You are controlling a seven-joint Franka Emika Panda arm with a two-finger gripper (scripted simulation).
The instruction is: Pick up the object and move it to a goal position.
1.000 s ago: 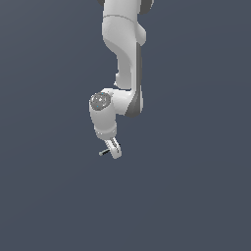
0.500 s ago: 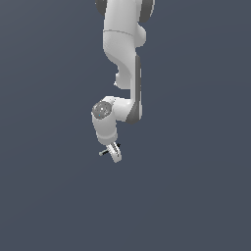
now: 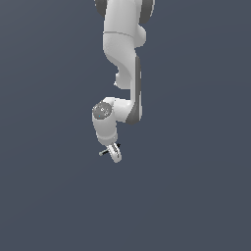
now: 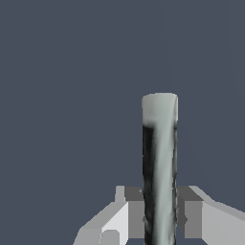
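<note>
The arm has moved a little down the exterior view over the last second and almost stopped, and the wrist has swung with it, the stick (image 3: 104,152) staying where it was. The jaws (image 3: 113,153) sit closed on the stick (image 4: 160,167), one finger (image 4: 194,217) pressed to each side, so the grasp looks sound. The stick pokes out sideways from the jaws toward the exterior view's left. I'd say the jaws are only now grasping the stick and the carry hasn't begun; no goal marker shows, so I can't tell how far remains.
</note>
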